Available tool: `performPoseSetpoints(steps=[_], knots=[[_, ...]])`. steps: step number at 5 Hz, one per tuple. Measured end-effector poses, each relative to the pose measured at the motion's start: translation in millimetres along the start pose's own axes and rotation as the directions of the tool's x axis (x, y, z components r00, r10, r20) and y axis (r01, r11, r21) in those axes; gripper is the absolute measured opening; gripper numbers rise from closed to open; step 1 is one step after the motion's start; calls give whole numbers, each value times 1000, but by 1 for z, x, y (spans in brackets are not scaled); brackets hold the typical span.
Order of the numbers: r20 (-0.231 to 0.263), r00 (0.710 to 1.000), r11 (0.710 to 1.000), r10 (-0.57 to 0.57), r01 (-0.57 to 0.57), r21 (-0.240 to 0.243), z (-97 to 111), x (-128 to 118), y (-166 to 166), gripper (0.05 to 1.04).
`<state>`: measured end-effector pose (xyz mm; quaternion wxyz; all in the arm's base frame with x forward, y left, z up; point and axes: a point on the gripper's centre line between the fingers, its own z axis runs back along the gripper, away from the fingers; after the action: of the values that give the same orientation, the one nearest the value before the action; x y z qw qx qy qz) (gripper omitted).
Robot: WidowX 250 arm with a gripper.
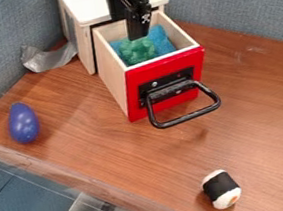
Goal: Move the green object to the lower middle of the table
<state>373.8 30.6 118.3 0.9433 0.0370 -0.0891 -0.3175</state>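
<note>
On the brown wooden table, we see the pale wooden cabinet at the back, with its red-fronted wooden drawer pulled out toward us and the lumpy green object lying inside, beside the soft blue piece. To the left of the cabinet we find the crumpled grey sheet-like piece against the blue fabric partition, and in front of it, left of the drawer, the glossy purple egg-shaped object. Nearest us, before the drawer and to its right, lies the black-and-white toy sushi roll.
</note>
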Motion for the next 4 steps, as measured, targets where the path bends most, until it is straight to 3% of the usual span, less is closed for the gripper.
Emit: performPoseSetpoints(steps=[1, 4], knots=[[-33, 999, 1000, 0, -1, -30, -15, -4, -3, 1001], [-10, 998, 998, -61, 61, -28, -30, 10, -10, 1001]])
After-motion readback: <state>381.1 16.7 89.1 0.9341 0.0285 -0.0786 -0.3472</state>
